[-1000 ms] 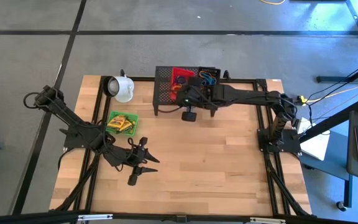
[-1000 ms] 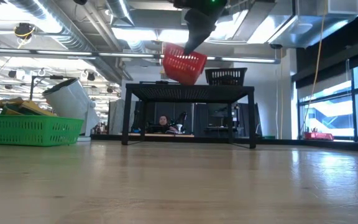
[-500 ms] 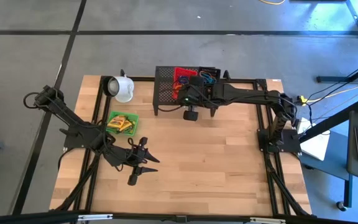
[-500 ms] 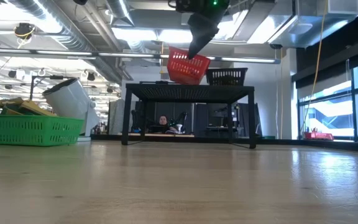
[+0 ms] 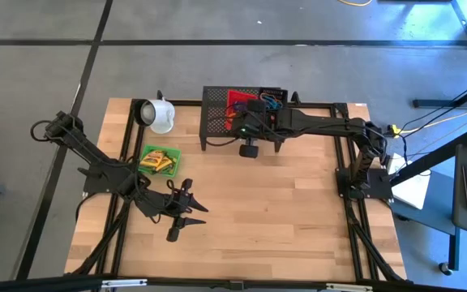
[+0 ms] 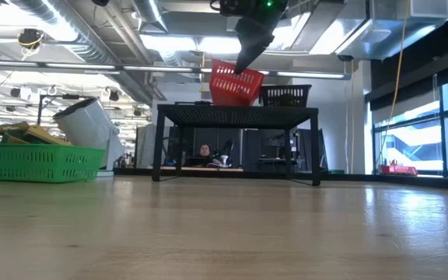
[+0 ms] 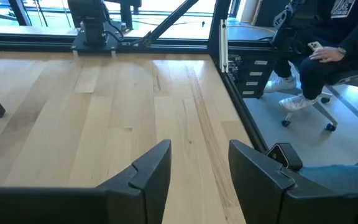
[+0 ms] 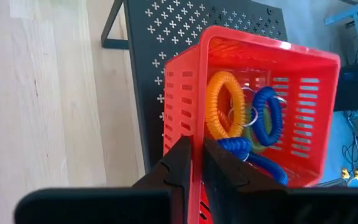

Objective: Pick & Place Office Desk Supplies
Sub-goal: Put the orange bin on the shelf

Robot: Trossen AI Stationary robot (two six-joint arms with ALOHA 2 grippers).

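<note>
The right tool [image 8: 194, 163] pinches the near wall of a red basket [image 8: 253, 106] over the black mesh rack [image 5: 242, 113] at the far edge of the wooden tabletop [image 5: 282, 203]; its two fingers stand close together with the thin red wall between them. In the low view the basket [image 6: 234, 84] tilts, one corner at the rack's top [image 6: 239, 113], the tool above it [image 6: 247, 58]. Inside the basket lie coiled loops: an orange one [image 8: 224, 106] and blue ones [image 8: 267, 118], packed together nearer the pinched wall (their exact number cannot be told). A black basket [image 6: 283, 95] stands on the rack just beside the red one.

The left tool [image 5: 186, 209] waits high over the tabletop near the front left, its fingers [image 7: 151, 171] spread apart and holding nothing. Just behind that arm sits a green basket [image 5: 160, 160] with yellow-and-green crayon boxes [image 5: 157, 162] in it; a white mug [image 5: 157, 114] lies on its side farther back, near the rack's left end.

Past the tabletop's edge, the left wrist view shows a seated person [image 7: 328, 50] in dark clothes, on a wheeled chair.
</note>
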